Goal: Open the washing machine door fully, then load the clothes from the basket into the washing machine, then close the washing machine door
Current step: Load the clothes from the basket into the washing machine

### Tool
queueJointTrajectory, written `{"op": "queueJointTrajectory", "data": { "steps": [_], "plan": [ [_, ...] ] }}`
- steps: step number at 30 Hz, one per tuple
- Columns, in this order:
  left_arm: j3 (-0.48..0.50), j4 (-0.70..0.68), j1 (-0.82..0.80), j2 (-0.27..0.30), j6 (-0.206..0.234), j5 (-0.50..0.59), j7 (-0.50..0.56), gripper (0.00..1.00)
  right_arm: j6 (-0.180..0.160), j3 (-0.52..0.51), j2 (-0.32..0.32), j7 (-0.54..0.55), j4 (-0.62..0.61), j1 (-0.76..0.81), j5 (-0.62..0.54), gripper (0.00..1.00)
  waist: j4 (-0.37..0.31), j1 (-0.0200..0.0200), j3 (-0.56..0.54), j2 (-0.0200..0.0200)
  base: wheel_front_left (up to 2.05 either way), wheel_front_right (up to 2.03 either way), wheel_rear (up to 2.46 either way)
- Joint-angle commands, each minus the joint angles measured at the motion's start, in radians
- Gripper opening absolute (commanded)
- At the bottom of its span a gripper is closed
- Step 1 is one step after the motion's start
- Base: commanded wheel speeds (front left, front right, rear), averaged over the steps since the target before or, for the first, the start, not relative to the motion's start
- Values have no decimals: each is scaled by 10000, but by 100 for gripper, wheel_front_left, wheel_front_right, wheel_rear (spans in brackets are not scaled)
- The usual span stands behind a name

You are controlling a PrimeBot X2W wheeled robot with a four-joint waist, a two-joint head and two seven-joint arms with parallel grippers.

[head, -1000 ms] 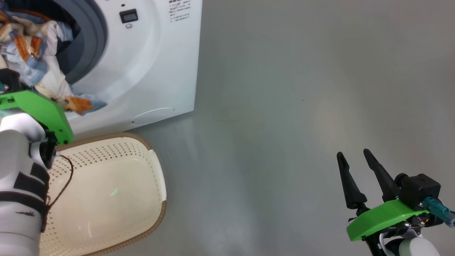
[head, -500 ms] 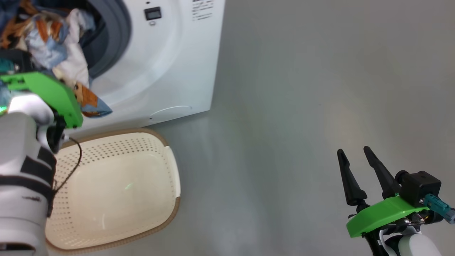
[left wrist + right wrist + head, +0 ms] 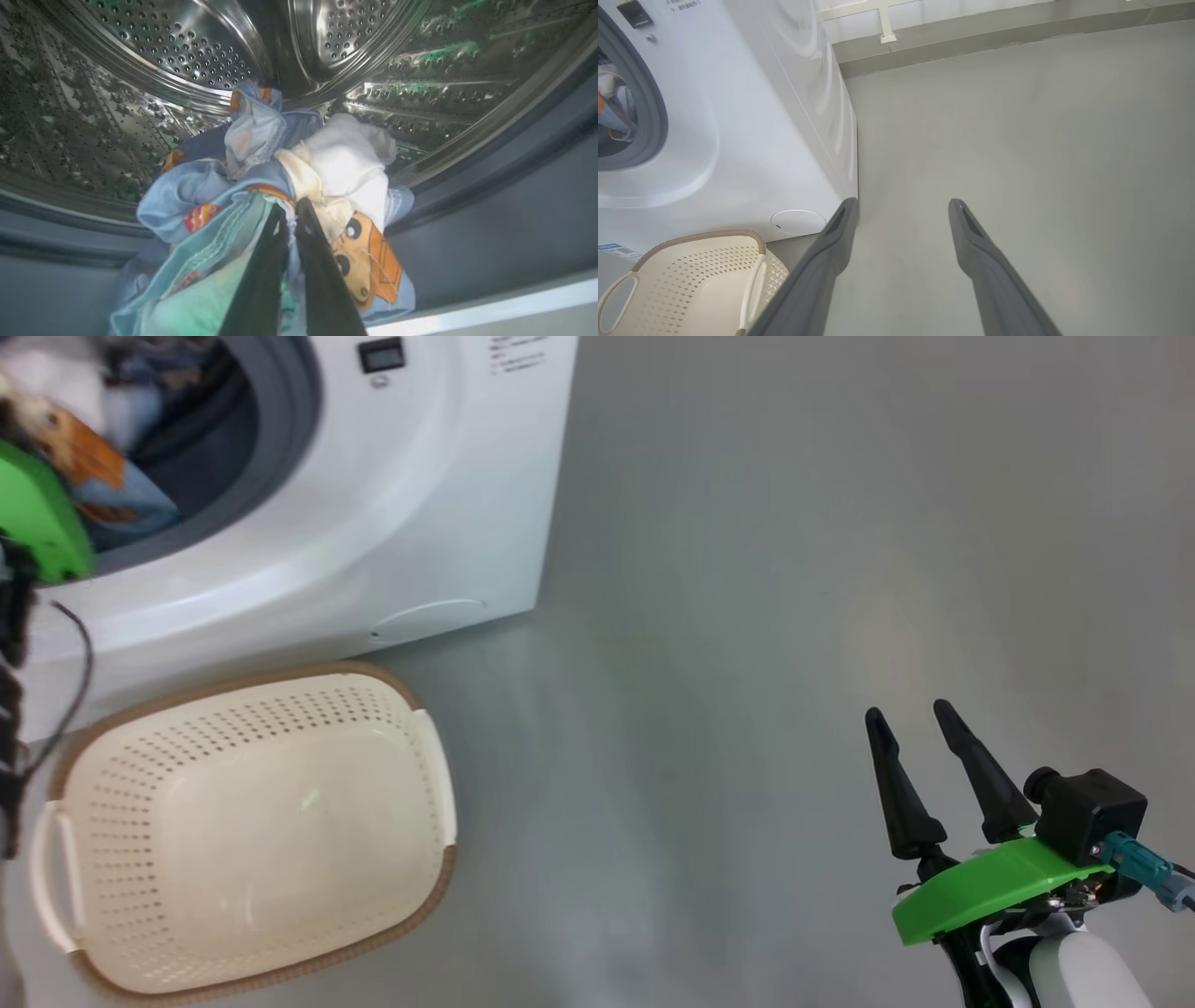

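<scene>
Your left gripper point(image 3: 290, 210) clenched on clothes point(image 3: 261, 154), bundle around its tips, just inside drum point(image 3: 187, 51). Push deeper before you let go, so cloth below gripper clears grey rubber ring point(image 3: 490, 224). Down behind it, basket point(image 3: 252, 821) empty. Right gripper point(image 3: 907, 711) spread, holding nothing.

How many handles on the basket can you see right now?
2, both in the head view: one handle on the basket's left end, the other handle on its right end. Neither is hidden.
</scene>
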Motion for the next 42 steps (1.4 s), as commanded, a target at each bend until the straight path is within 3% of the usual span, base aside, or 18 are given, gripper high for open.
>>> {"op": "queueJointTrajectory", "data": {
  "steps": [1, 13, 25, 26, 27, 28, 42],
  "plan": [
    [173, -362, -337, 574, 110, 78, -330, 0, 44, 229, -112, -111, -187, -139, 72, 100, -389, -1, 386, 0, 0, 0, 0],
    [830, -769, -1199, 1485, 242, -362, -2782, 0, 44, 418, -112, -390, -113, -168, 319, 100, -1365, -1, 1403, 0, 0, 0, 0],
    [1408, -448, -1666, 2184, 334, -762, -3430, 0, 44, 709, -112, -424, -107, -280, 366, 100, -1973, -1, 1769, 0, 0, 0, 0],
    [1490, -369, -1652, 2188, 318, -851, -3439, 20, 44, 679, -112, -429, -114, -252, 375, 100, -1992, -1, 1772, 0, 0, 0, 0],
    [1475, -266, -1639, 2202, 360, -837, -3443, 74, 44, 644, -112, -436, -122, -218, 393, 100, -2004, -1, 1771, 0, 0, 0, 0],
    [1474, -141, -1648, 2197, 416, -845, -3438, 100, 44, 609, -112, -437, -130, -183, 403, 100, -2005, -1, 1774, 0, 0, 0, 0],
    [1236, 408, -1358, 1216, 398, -938, -3470, 100, 44, 203, -112, -160, -336, -17, 192, 100, -1051, -1, 1173, 0, 0, 0, 0]
  ]
}}
